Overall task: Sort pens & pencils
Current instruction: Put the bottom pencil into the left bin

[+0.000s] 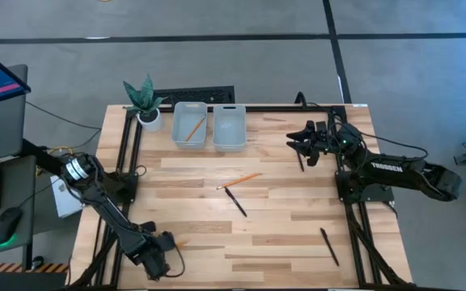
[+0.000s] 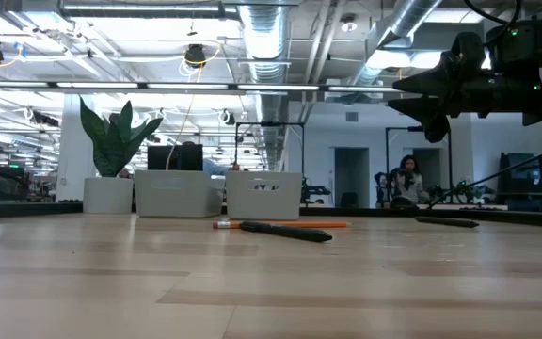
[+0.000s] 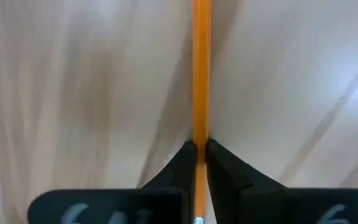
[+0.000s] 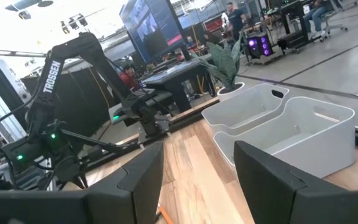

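Three pencils [image 1: 239,179] and three pens [image 1: 235,200] visible. Left bin [image 1: 189,124] holds one pencil; right bin [image 1: 229,127] beside it. Left gripper [image 3: 200,155] clamps a pencil; right gripper [image 4: 197,168] gapes empty.

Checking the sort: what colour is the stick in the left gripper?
Orange pencil; left wrist view shows it best.

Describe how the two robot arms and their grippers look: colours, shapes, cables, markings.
Both arms are dark, nearly black, built of jointed tubular segments. The right arm carries white TROSSEN lettering along its link and a small green light near its wrist. The left arm has a silvery ribbed band near its base, with thin cables beside it. The left gripper and the right gripper each have two flat, black, wedge-shaped fingers.
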### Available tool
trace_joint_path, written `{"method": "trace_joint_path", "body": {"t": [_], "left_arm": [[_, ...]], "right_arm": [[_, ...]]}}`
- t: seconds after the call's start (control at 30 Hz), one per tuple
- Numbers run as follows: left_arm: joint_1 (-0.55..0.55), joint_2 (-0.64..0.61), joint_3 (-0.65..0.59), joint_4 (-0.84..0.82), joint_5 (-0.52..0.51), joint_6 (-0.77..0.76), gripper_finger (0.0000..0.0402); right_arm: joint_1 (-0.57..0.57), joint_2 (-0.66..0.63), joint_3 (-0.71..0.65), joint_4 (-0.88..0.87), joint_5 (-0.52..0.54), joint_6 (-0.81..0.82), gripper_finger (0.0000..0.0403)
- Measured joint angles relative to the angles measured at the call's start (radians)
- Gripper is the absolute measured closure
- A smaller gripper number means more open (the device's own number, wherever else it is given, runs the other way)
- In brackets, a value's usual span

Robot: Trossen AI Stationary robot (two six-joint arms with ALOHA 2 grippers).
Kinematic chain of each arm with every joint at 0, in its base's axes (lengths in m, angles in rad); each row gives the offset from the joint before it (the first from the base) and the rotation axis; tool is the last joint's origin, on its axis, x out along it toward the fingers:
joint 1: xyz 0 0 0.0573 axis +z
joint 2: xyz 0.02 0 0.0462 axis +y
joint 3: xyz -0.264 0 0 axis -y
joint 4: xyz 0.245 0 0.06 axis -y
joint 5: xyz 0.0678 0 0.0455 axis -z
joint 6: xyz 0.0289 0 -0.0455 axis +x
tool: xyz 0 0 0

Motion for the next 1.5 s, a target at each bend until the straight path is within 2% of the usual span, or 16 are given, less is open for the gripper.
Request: {"method": "trace_joint_path", "body": {"t": [0.13, 0.57, 0.83, 1.17, 1.5], "left_arm": [[0.038, -0.020, 0.031, -0.008, -0.079, 0.025, 0.0388], [0.179, -0.097, 0.035, -0.115, -0.129, 0.124, 0.0387], [0.331, -0.175, 0.035, -0.131, -0.216, 0.246, 0.0387], [0.583, -0.222, 0.071, -0.131, -0.256, 0.517, 0.0387], [0.821, -0.222, 0.243, -0.185, -0.371, 0.929, 0.0387]], "right_arm": [[0.000, 0.000, 0.000, -0.004, 0.000, 0.000, 0.0186], [0.000, 0.000, 0.000, -0.047, 0.000, 0.001, 0.0186], [0.000, 0.000, 0.000, -0.044, -0.007, 0.034, 0.0186], [0.000, 0.000, 0.000, -0.043, -0.008, 0.035, 0.0186], [0.000, 0.000, 0.000, -0.043, -0.012, 0.035, 0.0186]]}}
